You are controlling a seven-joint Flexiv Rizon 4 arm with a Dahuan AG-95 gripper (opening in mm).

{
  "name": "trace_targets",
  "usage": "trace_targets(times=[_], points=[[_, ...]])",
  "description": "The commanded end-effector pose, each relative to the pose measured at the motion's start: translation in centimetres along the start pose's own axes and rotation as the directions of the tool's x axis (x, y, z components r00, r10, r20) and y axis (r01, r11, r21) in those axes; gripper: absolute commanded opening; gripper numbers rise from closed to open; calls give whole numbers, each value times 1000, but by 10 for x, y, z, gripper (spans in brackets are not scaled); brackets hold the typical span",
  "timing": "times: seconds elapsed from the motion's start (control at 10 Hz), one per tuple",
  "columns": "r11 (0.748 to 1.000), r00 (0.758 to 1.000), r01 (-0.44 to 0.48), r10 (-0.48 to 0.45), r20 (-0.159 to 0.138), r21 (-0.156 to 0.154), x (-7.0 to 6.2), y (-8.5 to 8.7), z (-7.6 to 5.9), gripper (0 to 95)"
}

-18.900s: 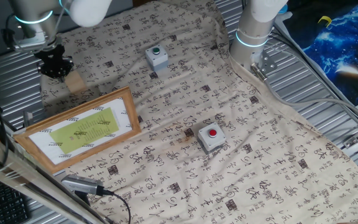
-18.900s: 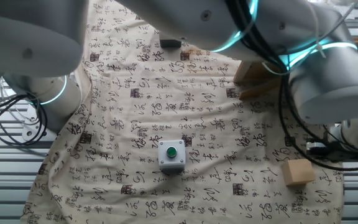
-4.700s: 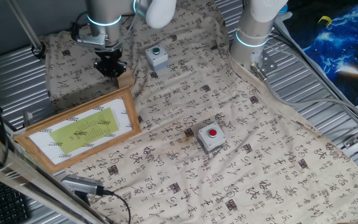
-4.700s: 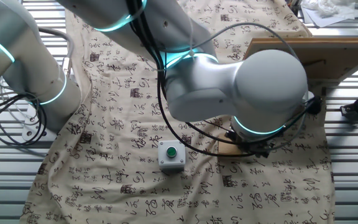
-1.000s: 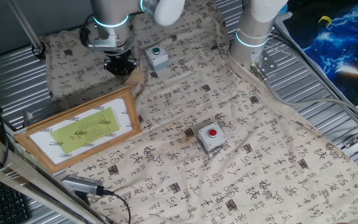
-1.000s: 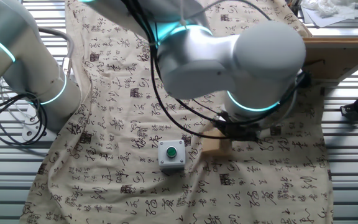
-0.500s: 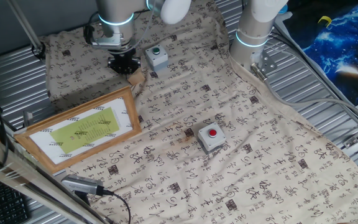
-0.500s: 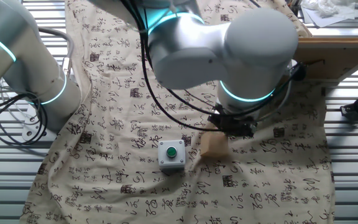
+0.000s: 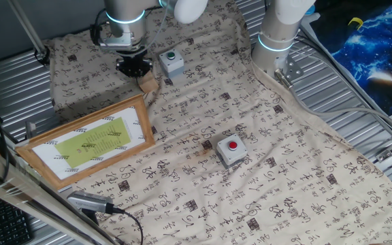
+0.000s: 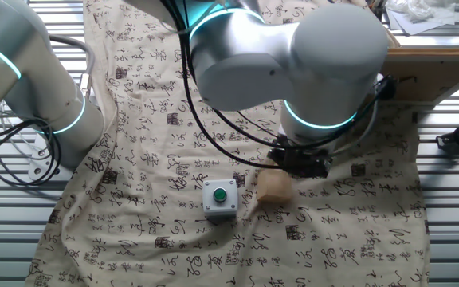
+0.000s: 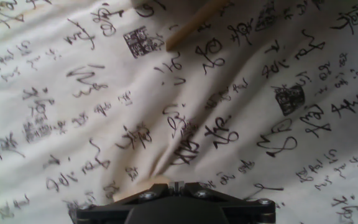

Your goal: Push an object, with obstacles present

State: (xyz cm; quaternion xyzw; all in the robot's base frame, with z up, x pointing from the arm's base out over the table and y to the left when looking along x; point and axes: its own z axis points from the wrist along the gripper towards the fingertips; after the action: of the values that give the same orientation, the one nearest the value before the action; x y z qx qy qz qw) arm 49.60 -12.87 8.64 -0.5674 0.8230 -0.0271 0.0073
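In one fixed view, the grey box with the red button (image 9: 231,150) stands mid-cloth, with open patterned cloth (image 9: 284,177) around it. The wood-framed yellow-green picture (image 9: 87,141) lies near the left cloth edge. Farther back, the small light-tan wooden block (image 9: 148,84) sits beside the grey box with the green button (image 9: 171,62), the black two-finger gripper (image 9: 134,67) against it with jaws pressed together, gripping nothing.

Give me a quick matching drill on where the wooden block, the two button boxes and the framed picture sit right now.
Things:
1. wooden block
2. green-button box
3. red-button box
4. framed picture

Places:
A. mid-cloth, apart from everything else
B. right under the gripper
C. by the cloth's edge, nearest the camera in one fixed view
D. just beside the block, a narrow gap between

Pairs: 1-B, 2-D, 3-A, 4-C
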Motion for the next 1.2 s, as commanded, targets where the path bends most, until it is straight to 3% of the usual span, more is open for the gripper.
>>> trace_targets(times=[0.1, 0.3, 0.6, 1.2], points=[[1000, 1000, 27, -27, -2, 0, 16, -4, -4, 0], [999, 999, 53, -53, 2, -2, 27, -6, -5, 0], [991, 991, 133, -133, 12, -28, 42, 4, 3, 0], [979, 980, 201, -201, 13, -14, 63, 21, 13, 0]])
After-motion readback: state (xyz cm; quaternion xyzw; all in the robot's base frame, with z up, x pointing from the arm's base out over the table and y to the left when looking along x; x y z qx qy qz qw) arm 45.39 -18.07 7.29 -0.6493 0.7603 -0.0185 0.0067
